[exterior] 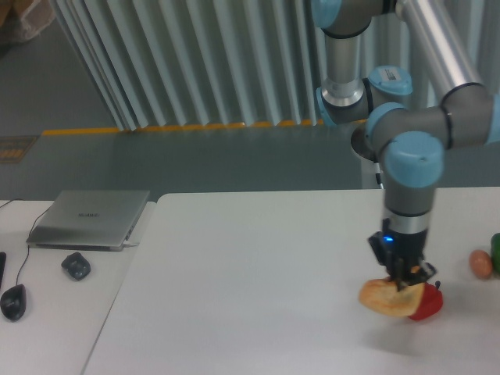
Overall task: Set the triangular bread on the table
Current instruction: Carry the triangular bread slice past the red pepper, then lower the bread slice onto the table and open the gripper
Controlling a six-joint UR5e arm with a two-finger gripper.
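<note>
The triangular bread (383, 297) is golden-tan and is held over the right front of the white table (250, 297), well above its surface. My gripper (402, 283) points straight down and is shut on the bread's upper right edge. A red bell pepper (429, 303) lies right behind the bread, partly hidden by it and by my fingers.
A small brownish egg-shaped item (480, 264) and a green object (496, 250) lie at the table's right edge. On the adjoining pale desk at the left are a closed laptop (90, 219) and two mice (76, 266) (12, 301).
</note>
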